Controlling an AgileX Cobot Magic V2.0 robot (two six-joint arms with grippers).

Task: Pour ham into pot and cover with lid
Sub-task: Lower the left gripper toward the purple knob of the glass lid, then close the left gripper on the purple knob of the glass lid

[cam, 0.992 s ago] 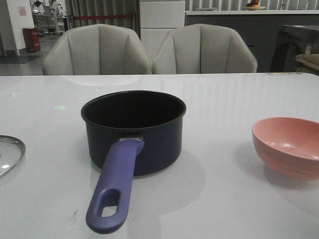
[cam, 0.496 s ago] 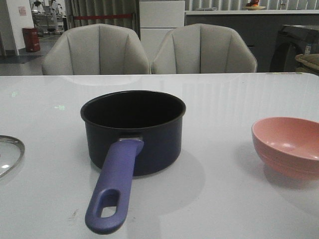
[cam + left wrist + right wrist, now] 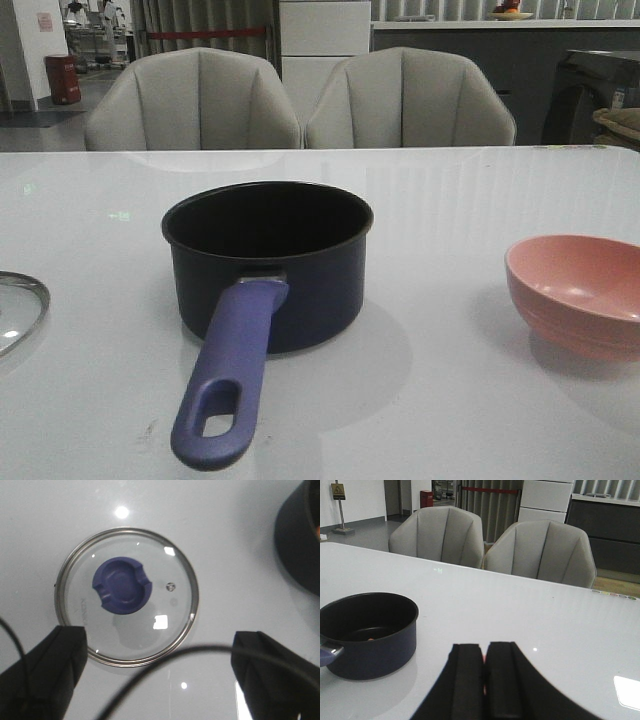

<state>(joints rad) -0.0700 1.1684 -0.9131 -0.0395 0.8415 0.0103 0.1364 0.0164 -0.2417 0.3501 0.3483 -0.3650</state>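
Ham (image 3: 371, 639) lies in the pot (image 3: 268, 262) mid-table (only an orange speck shows); the pink bowl (image 3: 578, 292) sits well right. Left gripper (image 3: 159, 672) hangs wide above the flat-lying lid (image 3: 126, 596); right gripper (image 3: 484, 680) is closed, holding nothing.

On the glossy white table (image 3: 480, 200) we see a dark navy-black pot (image 3: 270, 270) with a purple-blue handle (image 3: 228, 375) pointing to the near side. At the right sits a salmon-pink bowl (image 3: 578, 292). At the left, the lid (image 3: 127, 597) is clear glass with a silver rim and a purple-blue knob (image 3: 122, 584). Inside the pot we make out a small orange speck, the ham (image 3: 371, 639). The fingers (image 3: 47, 672) of the left gripper (image 3: 160, 680) and the right gripper (image 3: 484, 680) are black. On the far side, two pale grey chairs (image 3: 300, 100) stand, and a red bin (image 3: 63, 78) lies beyond at the far left.
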